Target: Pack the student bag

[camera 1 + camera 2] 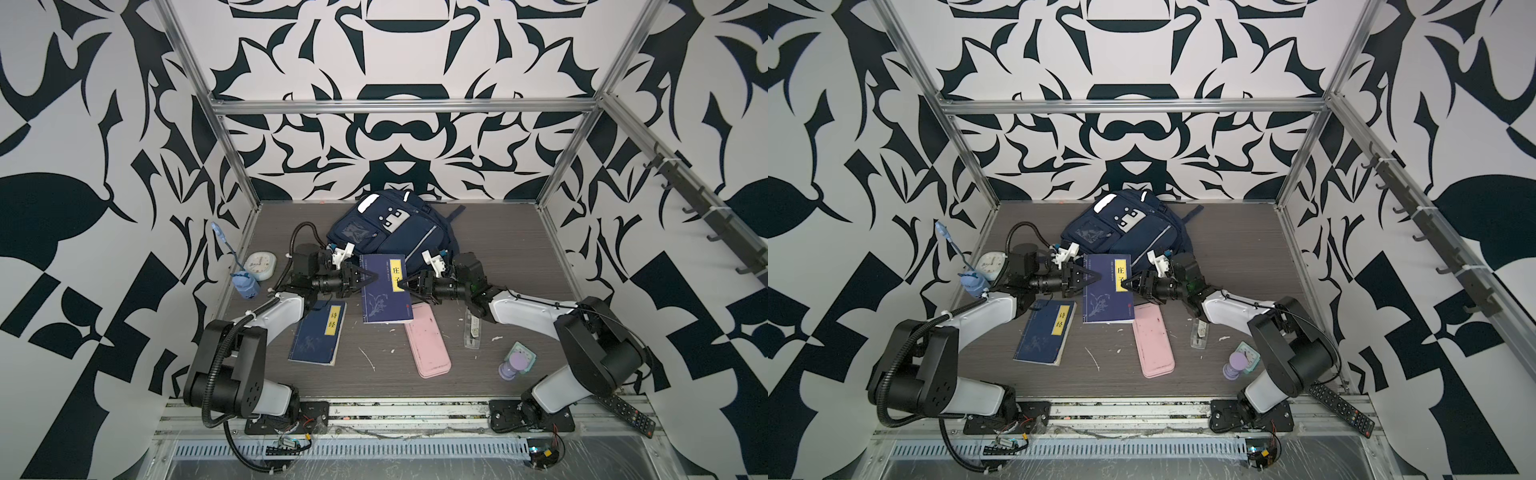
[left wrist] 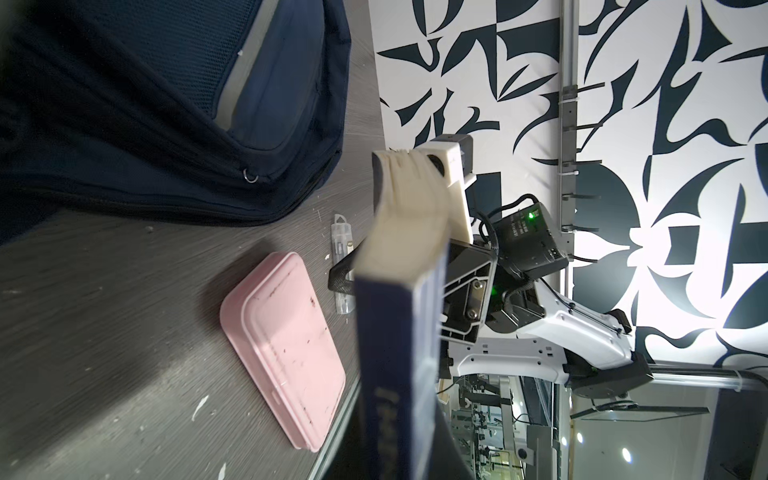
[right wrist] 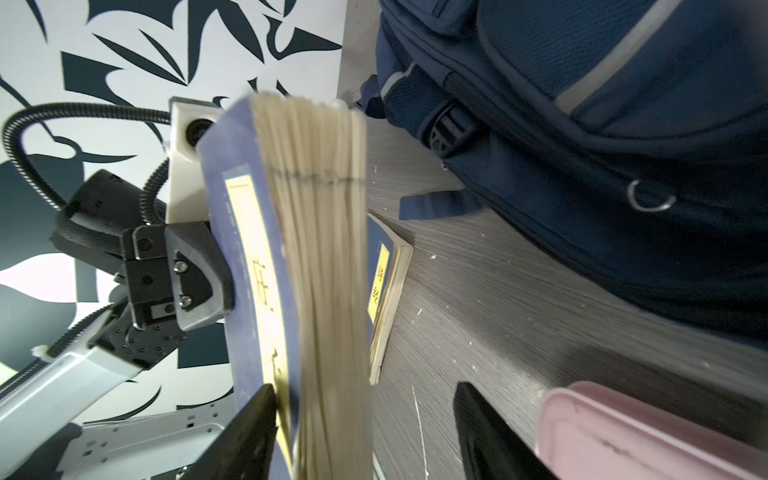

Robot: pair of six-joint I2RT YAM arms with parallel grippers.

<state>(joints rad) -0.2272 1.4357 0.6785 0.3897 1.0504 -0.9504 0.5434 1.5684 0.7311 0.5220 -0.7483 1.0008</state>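
Note:
The student bag (image 1: 386,232) (image 1: 1121,228), navy with white strips, lies at the back middle of the table. Just in front of it a blue book with a yellow label (image 1: 384,291) (image 1: 1106,291) is held above the table. My left gripper (image 1: 374,277) (image 1: 1098,276) is shut on its spine edge (image 2: 395,353). My right gripper (image 1: 401,284) (image 3: 363,390) stands open around the page edge (image 3: 320,249). One finger lies against the cover and the other finger (image 3: 478,415) is well apart from the pages.
A second blue book (image 1: 318,332) and a pink case (image 1: 428,340) lie on the table under the arms. A clear pen box (image 1: 473,330), purple bottle (image 1: 509,368) and remote (image 1: 627,413) sit at the right. A round clock (image 1: 259,266) and blue object (image 1: 247,284) sit at the left.

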